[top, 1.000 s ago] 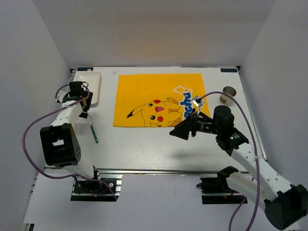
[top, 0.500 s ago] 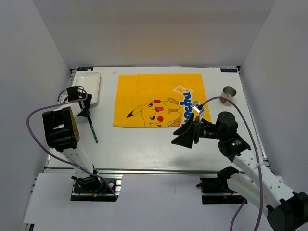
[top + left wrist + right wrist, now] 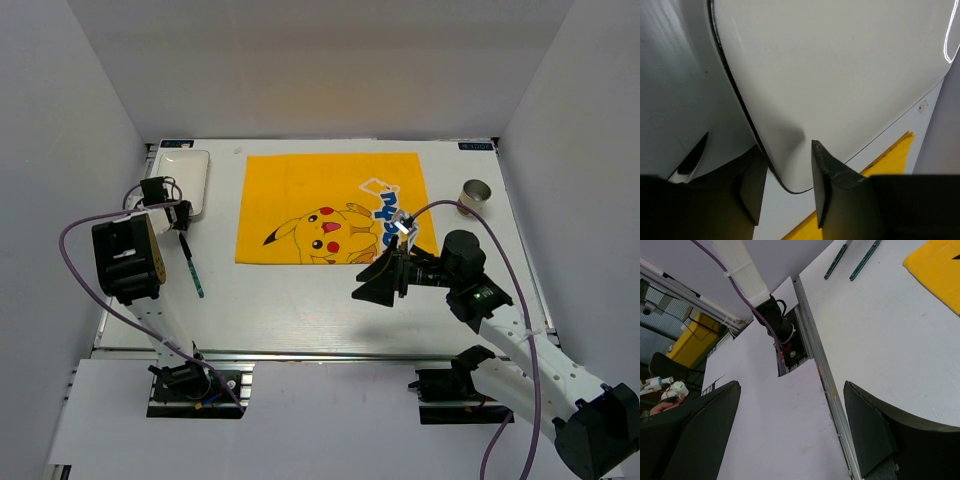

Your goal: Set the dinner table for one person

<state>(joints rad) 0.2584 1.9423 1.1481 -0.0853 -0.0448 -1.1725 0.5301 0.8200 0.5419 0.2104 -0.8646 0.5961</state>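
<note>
My L gripper sat ~half open astride plate rim at dinner table far-left corner; couldn't tell if I'd pinched it. R gripper gaped wide, empty. Risk: shallow edge grip, so plate could tilt & slip on lift.

Bright, even light; soft shadows; blurry close foregrounds.

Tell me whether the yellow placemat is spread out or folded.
Folded. The yellow placemat lies folded over on the dinner table, with its print cut off at the fold in the top view.
</note>
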